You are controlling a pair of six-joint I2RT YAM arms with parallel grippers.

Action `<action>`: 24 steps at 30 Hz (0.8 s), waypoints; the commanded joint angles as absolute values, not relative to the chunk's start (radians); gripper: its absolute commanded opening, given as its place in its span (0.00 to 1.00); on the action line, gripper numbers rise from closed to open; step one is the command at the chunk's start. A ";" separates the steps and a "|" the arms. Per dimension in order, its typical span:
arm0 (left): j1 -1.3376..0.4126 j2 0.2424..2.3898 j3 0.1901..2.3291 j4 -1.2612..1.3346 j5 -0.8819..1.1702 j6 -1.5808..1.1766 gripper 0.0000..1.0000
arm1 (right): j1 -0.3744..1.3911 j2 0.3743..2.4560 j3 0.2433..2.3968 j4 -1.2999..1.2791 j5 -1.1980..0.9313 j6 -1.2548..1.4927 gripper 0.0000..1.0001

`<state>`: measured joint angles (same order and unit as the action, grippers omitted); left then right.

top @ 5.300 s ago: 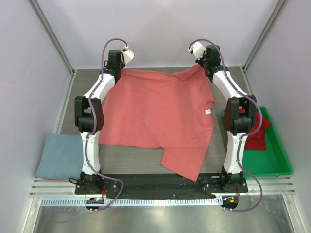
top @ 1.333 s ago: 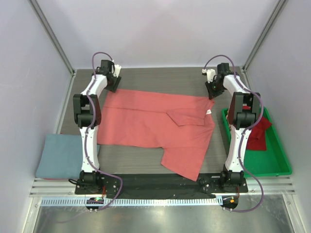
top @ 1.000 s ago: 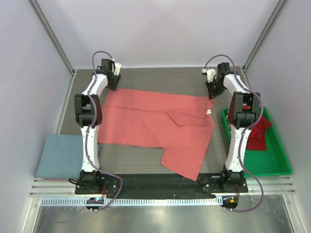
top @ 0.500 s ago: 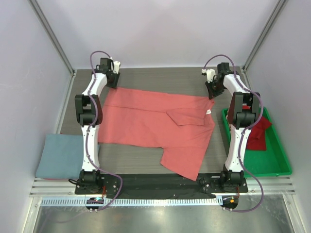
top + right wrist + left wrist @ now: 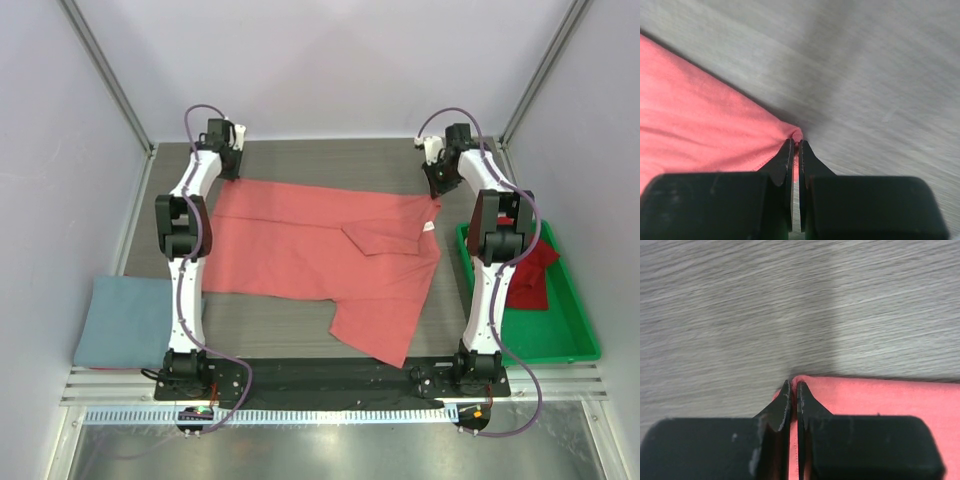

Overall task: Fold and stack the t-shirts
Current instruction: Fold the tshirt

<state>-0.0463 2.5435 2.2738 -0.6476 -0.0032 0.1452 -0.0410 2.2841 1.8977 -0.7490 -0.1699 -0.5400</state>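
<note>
A salmon-red t-shirt [image 5: 320, 250] lies spread on the table, one sleeve folded over near its right side and a flap hanging toward the near edge. My left gripper [image 5: 229, 172] is shut on the shirt's far left corner [image 5: 805, 390]. My right gripper [image 5: 433, 190] is shut on the shirt's far right corner [image 5: 790, 137]. Both corners sit low over the grey table. A folded blue t-shirt [image 5: 125, 320] lies at the near left. A dark red t-shirt [image 5: 527, 272] sits in the green tray [image 5: 560, 340].
The green tray stands at the right beside the right arm. Grey enclosure walls and metal frame posts [image 5: 105, 75] border the table. The arm bases [image 5: 330, 375] sit on a black strip at the near edge.
Both grippers have pulled the shirt's far edge slightly further back, drawing the cloth flatter. Earlier still, the shirt was held up high and has since been lowered onto the table.
</note>
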 commanded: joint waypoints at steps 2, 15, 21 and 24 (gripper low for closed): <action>-0.011 2.370 2.303 -0.603 -0.084 0.114 0.00 | -0.038 2.221 2.083 -0.692 -0.092 -0.497 0.01; -0.005 1.918 2.157 -0.601 -0.031 0.092 0.00 | -0.037 1.892 2.099 -0.664 -0.178 -0.540 0.01; -0.005 1.712 2.037 -0.624 0.055 0.089 0.00 | -0.037 1.637 1.997 -0.630 -0.202 -0.552 0.01; -0.005 1.599 1.985 -0.637 0.072 0.092 0.00 | -0.035 1.539 1.961 -0.629 -0.235 -0.564 0.01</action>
<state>-0.0170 1.7023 2.0327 -0.6315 0.0303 0.1028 -0.0299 1.6585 1.9835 -0.6876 -0.2054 -0.5404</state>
